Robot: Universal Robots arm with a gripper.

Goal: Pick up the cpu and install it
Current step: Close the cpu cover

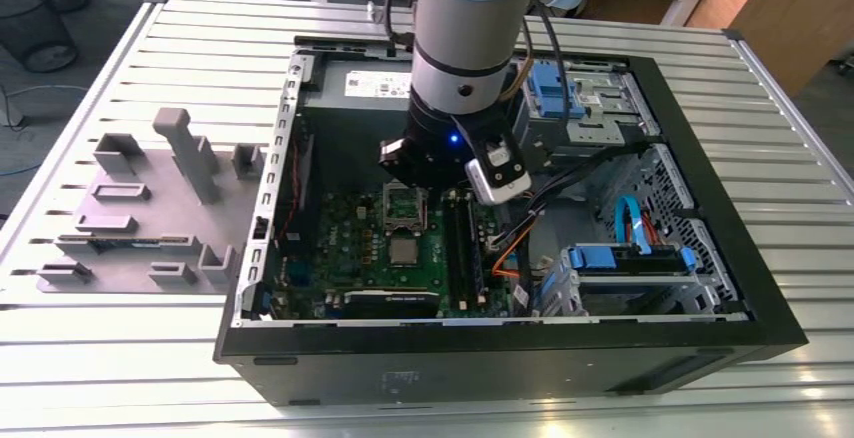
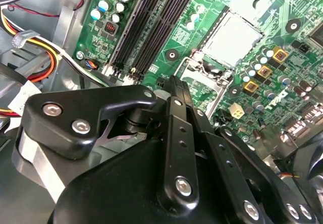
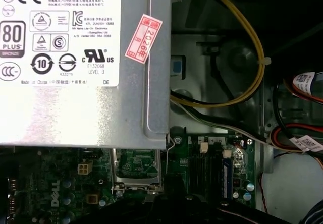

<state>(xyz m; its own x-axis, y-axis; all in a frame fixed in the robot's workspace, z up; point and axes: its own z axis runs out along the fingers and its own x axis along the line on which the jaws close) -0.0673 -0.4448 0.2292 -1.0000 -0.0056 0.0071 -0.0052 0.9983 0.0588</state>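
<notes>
While my gripper (image 1: 407, 184) hangs inside the case, the stock stands as follows.

1. Pale slatted metal table (image 1: 134, 68), bearing everything below.
2. Black rectangular PC case (image 1: 507, 358), lying on its side with the panel off, interior open upward.
3. My arm (image 1: 467, 28), a grey and pale blue cylinder, coming down into the case from above.
4. Grey plastic stepped holder blocks (image 1: 134, 208), on the table at the exterior view's left, just beside the case.
5. Silver box-shaped power supply (image 3: 75, 113) with a white label and a red sticker, at the far end of the case.
6. Green motherboard (image 1: 354, 248) on the case floor.
7. Blue plastic drive brackets (image 1: 550, 88), toward the exterior view's right.
8. Long black memory slots (image 2: 146, 22), running alongside the socket area.
9. Yellow cable loop (image 3: 252, 47), beside the power supply.
10. My gripper (image 2: 175, 89), black linkage bars and screws, directly over the board. It is closed on nothing.
11. Dark square metal frame (image 3: 136, 185) with an open centre, below my gripper.
12. The cpu (image 1: 404, 250), a small flat square with a pale silver-grey top (image 2: 233, 36), lying on the motherboard in the socket area, just beside the frame and apart from my gripper.
</notes>
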